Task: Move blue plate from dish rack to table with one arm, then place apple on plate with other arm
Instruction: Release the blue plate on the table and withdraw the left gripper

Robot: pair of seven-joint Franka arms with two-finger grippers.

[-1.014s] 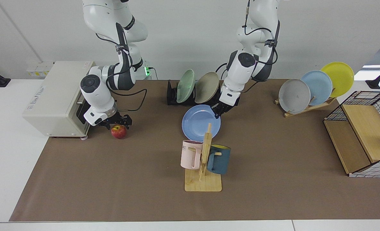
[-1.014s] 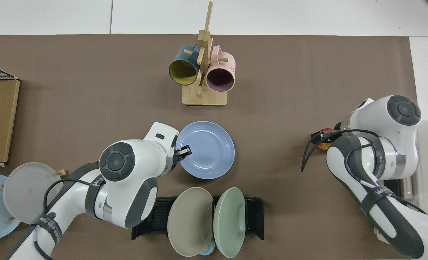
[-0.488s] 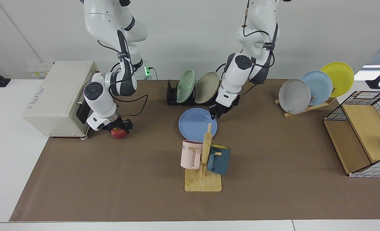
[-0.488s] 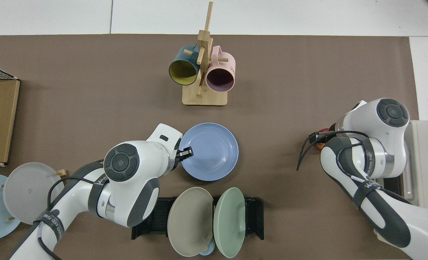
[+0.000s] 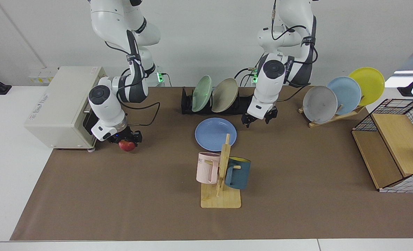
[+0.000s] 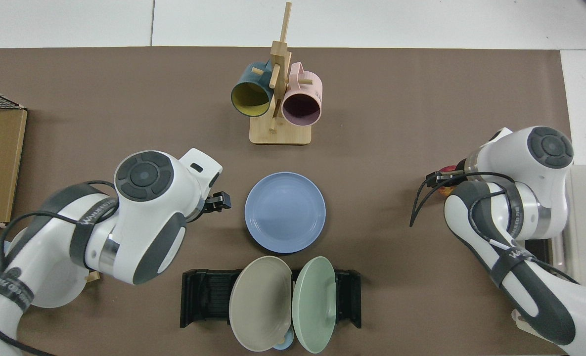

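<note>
The blue plate (image 5: 215, 134) lies flat on the brown mat of the table (image 5: 297, 195), just in front of the dish rack (image 5: 187, 101) (a green plate (image 5: 201, 93) and a tan plate (image 5: 224, 94) stand in the rack). Seen from across the table, the left gripper (image 5: 259, 120) hangs at about 3 o'clock from the plate, apart from it. Its fingers are spread and hold nothing. The right gripper (image 5: 125, 137) is down over the apple (image 5: 127, 145), by the white oven (image 5: 61, 106), at about 9 o'clock from the plate. Its fingers sit on each side of the apple, and they grip it. At about 6 o'clock from the plate stands a wooden mug tree (image 5: 221, 181) with two mugs.
</note>
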